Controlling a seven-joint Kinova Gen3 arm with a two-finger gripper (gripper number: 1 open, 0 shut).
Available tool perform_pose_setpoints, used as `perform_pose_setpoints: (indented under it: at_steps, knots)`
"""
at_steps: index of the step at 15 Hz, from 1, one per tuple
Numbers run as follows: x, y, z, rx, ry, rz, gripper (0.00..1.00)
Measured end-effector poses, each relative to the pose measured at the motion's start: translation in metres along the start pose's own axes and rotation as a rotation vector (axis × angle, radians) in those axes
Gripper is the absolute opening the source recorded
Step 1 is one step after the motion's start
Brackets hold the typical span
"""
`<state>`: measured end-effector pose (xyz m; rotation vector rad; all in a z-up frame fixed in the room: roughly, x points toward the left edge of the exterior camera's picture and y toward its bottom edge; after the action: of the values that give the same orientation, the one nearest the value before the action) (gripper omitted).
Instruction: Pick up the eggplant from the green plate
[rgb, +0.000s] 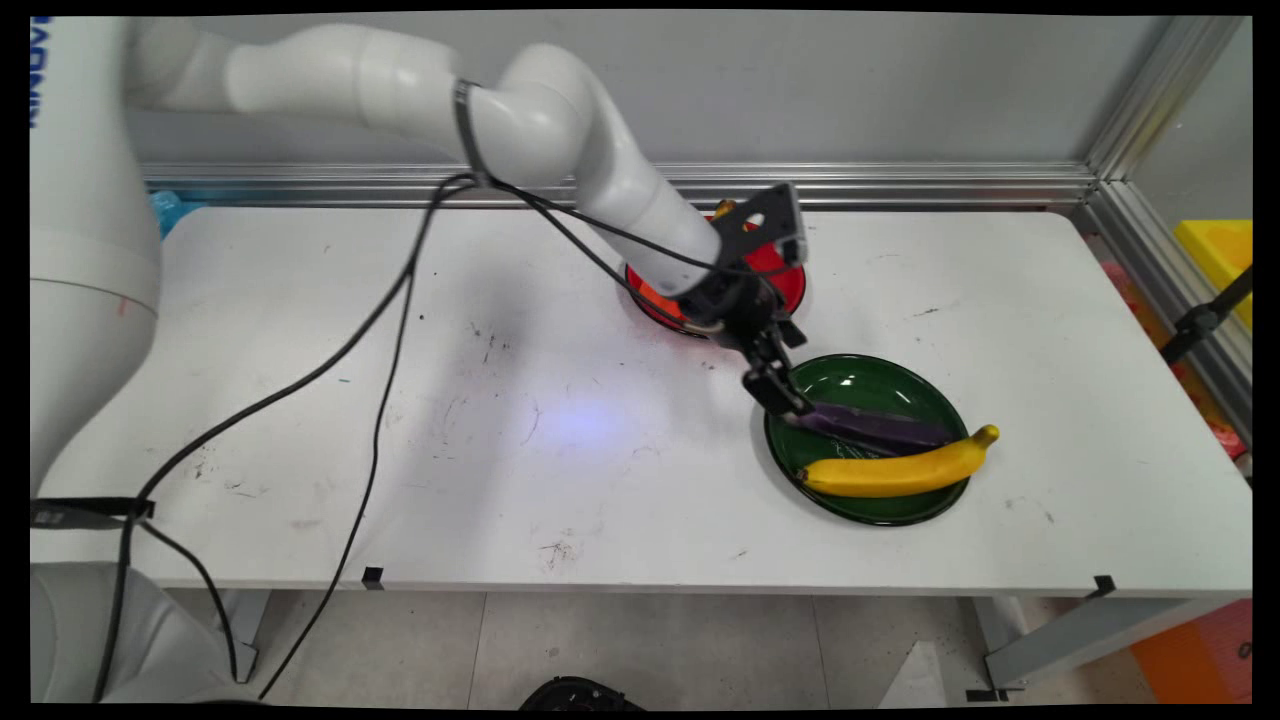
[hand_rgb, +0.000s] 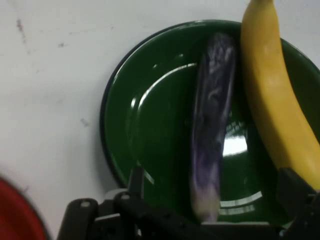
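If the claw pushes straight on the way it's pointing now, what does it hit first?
Most likely the purple eggplant lying in the green plate: it sits between the claw fingers, with the banana alongside. Contact can't be confirmed.

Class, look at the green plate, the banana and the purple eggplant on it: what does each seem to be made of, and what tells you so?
Green plate: likely enamelled metal or glazed ceramic; it is glossy, with sharp white reflections and a dark rim.
Banana: smooth, even yellow, faintly shiny; real fruit or plastic toy, can't tell.
Eggplant: dark purple, shiny skin with pale mottling; possibly plastic, uncertain.
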<state>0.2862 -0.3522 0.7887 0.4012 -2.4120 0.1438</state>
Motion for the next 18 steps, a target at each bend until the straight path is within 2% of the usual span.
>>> perform_pose_setpoints:
  at_steps: [7,13,14,18]
  knots:
    - [0.014,-0.011,0.067,-0.050,-0.004,0.045,1.00]
    - [0.017,-0.017,0.088,-0.075,-0.012,0.071,1.00]
    - [0.017,-0.019,0.091,-0.081,-0.011,0.076,0.00]
    - [0.020,-0.022,0.093,-0.099,0.002,0.081,0.00]
